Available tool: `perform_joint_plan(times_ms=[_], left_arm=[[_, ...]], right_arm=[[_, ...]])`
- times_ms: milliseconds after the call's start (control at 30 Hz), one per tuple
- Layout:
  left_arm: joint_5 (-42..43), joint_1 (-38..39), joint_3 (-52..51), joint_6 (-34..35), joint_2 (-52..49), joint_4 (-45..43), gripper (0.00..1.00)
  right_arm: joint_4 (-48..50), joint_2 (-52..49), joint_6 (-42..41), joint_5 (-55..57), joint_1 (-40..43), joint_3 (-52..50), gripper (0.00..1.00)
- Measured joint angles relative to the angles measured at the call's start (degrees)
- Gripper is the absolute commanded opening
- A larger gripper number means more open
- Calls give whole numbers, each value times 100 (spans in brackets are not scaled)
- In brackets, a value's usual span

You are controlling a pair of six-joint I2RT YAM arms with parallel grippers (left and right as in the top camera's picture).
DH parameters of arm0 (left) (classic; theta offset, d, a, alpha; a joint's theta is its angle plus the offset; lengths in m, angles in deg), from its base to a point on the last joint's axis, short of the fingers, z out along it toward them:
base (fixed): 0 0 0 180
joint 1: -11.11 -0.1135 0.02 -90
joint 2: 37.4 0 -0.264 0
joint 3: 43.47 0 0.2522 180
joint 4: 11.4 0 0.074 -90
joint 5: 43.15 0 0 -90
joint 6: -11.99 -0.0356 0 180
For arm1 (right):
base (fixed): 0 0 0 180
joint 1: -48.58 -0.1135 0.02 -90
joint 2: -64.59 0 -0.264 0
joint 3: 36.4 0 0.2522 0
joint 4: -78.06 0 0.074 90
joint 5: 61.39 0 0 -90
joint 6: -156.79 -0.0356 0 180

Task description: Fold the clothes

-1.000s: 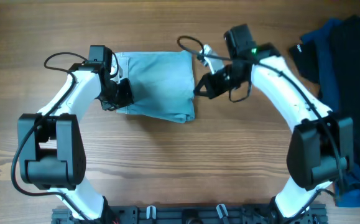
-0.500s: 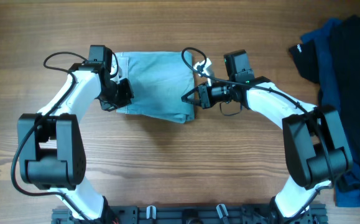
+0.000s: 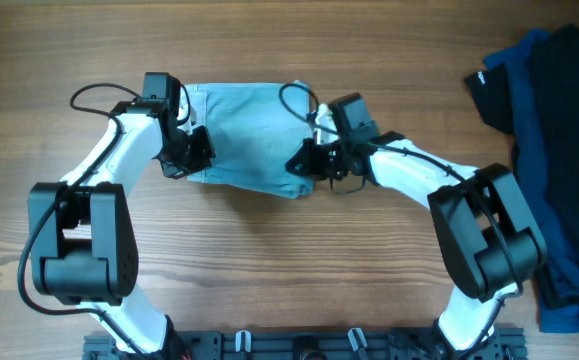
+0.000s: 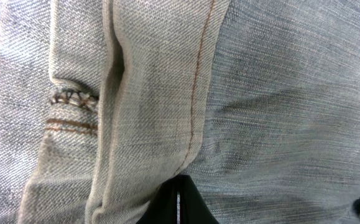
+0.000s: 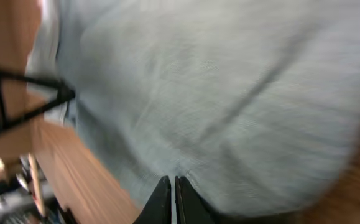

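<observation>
The light blue denim shorts (image 3: 254, 140) lie folded into a compact rectangle at the table's upper middle. My left gripper (image 3: 197, 148) is at their left edge. In the left wrist view its shut fingertips (image 4: 178, 190) rest against the denim (image 4: 279, 93) beside a stitched seam fold. My right gripper (image 3: 299, 163) is at the shorts' lower right corner. In the blurred right wrist view its fingers (image 5: 172, 186) are shut, and their tip touches the denim (image 5: 217, 93) near the fold edge. I see no cloth pinched in either gripper.
A pile of black (image 3: 569, 70) and dark blue (image 3: 504, 85) garments lies at the table's right edge. Bare wooden table (image 3: 269, 260) stretches in front of the shorts. Both arms curve in from the near edge.
My right gripper has swung left and down from beside the shorts onto their lower right corner. The left gripper and the shorts have not moved.
</observation>
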Motion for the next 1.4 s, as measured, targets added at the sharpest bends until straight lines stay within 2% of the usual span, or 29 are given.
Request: perform_joint_plan(times_ms=[100,200,300,467,633,800,967,1067,1100,1133,1167,1267,1400], left_arm=[[-4,0,0,0,0,-2,4],[-37,0,0,0,0,-4,4],[-44,0,0,0,0,-4,4],[-44,0,0,0,0,-4,4],[-44,0,0,0,0,-4,4],[-44,0,0,0,0,-4,4],[-42,0,0,0,0,-2,4],[-24,0,13,2,94,15,4],[-31,-2,61,28,212,-9,4],[-42,-2,214,92,472,-162,4],[-46,-2,345,151,699,-374,4],[-42,-2,726,396,1495,-1257,4],[-39,-2,824,588,1423,-1921,4]], right_arm=[[343,-356,-601,-107,20,4,4],[765,-743,-1086,-706,59,50,4],[769,-809,-1279,-968,111,74,4],[645,-385,-1119,-1008,118,-2,4],[1443,721,-761,-929,404,22,4],[1722,503,-603,-352,553,35,4],[1823,-160,-334,-208,551,35,4],[1836,-162,-9,-214,562,28,6],[1797,-61,44,-219,601,28,11],[1768,96,85,-245,675,28,26],[1720,271,127,-284,780,28,33],[1366,905,210,-380,1338,33,99],[603,1115,361,-350,2218,44,99]])
